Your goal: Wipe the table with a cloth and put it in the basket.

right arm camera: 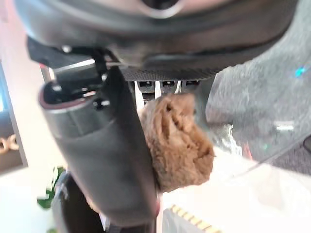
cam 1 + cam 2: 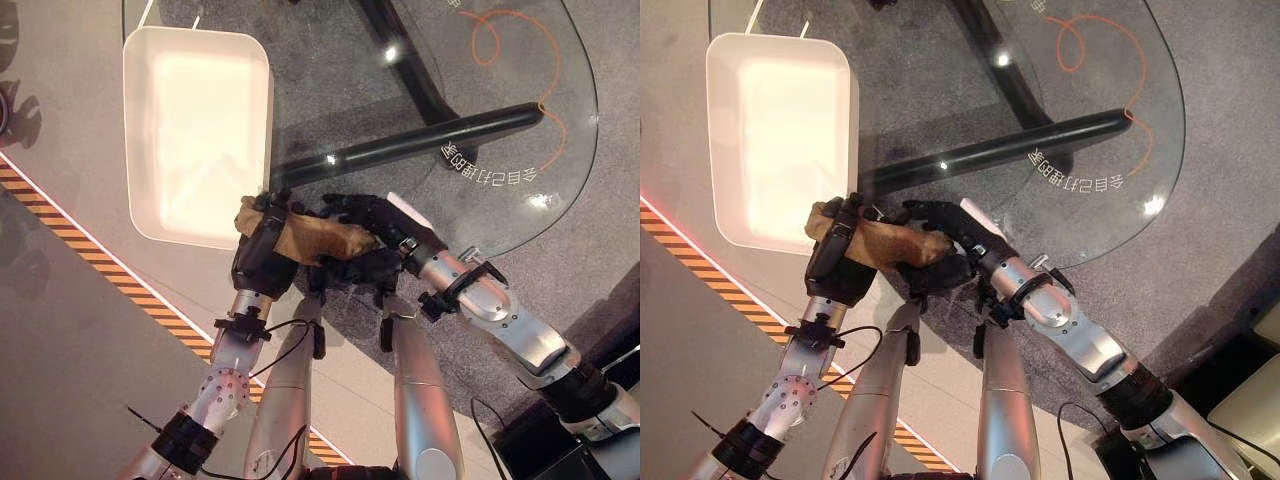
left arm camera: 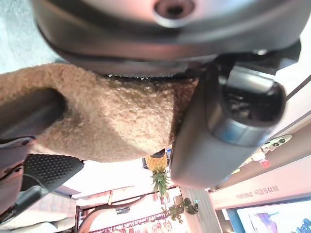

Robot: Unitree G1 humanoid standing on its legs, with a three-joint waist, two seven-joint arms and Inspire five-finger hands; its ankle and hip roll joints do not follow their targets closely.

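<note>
At the centre of the left eye view, at the near edge of the glass table (image 2: 480, 120), the brown cloth (image 2: 318, 238) is stretched between both hands: the left hand (image 2: 262, 250) has its fingers curled round one end and the right hand (image 2: 372, 232) is opening at the other. The white basket (image 2: 140, 140) lies in the upper left, just beside the left hand. If one hand lets go late, the cloth could snag, fall short of the basket's rim and drop to the floor.
</note>
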